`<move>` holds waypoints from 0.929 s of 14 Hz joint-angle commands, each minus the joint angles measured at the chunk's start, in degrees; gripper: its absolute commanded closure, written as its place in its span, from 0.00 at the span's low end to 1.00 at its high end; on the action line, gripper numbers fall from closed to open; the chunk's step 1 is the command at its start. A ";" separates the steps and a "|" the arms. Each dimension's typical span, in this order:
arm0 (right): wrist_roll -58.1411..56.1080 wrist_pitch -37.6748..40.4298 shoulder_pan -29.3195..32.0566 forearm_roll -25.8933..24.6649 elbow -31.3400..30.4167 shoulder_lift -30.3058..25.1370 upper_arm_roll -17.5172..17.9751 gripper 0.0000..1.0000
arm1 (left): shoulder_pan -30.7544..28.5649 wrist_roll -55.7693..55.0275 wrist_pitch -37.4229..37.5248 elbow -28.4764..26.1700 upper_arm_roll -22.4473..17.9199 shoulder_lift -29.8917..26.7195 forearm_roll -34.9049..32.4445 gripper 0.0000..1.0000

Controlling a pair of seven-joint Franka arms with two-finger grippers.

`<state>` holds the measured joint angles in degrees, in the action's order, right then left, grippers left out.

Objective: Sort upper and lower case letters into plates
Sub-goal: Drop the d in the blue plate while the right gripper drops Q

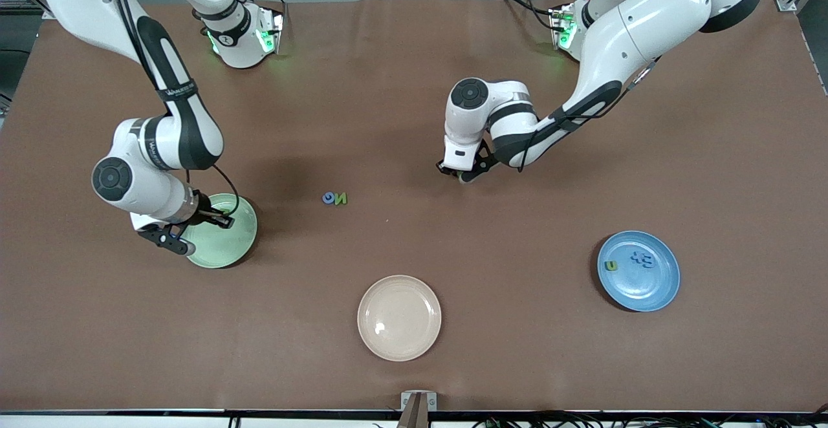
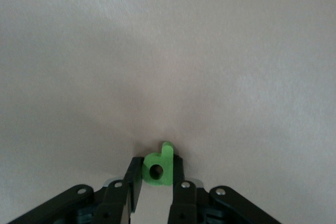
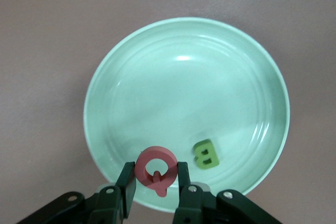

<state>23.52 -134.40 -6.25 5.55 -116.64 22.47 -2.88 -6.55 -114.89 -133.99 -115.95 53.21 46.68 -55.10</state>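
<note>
Cream plate [image 1: 399, 317] aside, right pincer [image 3: 155, 181] grips Q [image 3: 155, 169] over mint plate [image 3: 157, 77].

The table [image 1: 414, 92] is showing plain brown. One plate [image 3: 186, 66] is looking mint green, one plate [image 1: 647, 286] blue, one plate [image 1: 399, 344] cream. The letter Q [image 3: 156, 170] is looking red, the B [image 3: 205, 154] green, the d [image 2: 159, 168] bright green.

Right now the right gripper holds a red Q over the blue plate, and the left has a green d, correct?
Not quite: the right wrist view shows the right gripper holding the red Q over the mint plate, not the blue. The left gripper does grip the green d.
</note>
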 commanded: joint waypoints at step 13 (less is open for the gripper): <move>1.09 0.89 -0.07 0.42 0.54 2.05 1.47 0.00 | -32.90 47.70 9.27 8.28 6.20 -2.21 -1.50 0.98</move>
<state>23.43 -136.02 -6.22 5.61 -116.28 26.89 -2.05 -36.76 -73.45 -125.79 -108.23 58.84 44.21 -55.83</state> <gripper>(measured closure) 0.216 0.727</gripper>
